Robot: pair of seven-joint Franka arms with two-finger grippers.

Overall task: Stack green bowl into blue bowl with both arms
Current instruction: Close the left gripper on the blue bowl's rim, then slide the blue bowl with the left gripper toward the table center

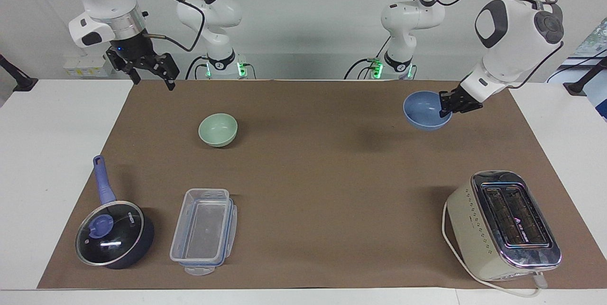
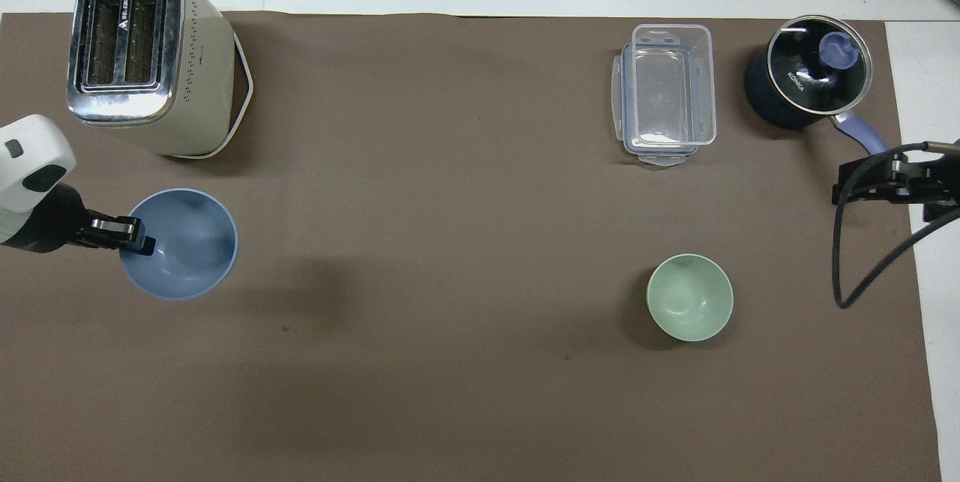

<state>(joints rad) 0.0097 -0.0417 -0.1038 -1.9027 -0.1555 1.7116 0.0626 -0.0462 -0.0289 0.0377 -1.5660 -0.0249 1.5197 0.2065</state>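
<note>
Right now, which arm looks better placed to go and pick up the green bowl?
The right. Its gripper hangs open and empty at the green bowl's end of the table, while the left gripper is shut on the blue bowl's rim, holding it in the air.

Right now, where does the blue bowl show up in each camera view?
Facing view: blue bowl, raised in the left gripper at the picture's upper right.
Overhead view: blue bowl at the middle left edge.
Shared landmark: the toaster, at the left arm's end.
</note>
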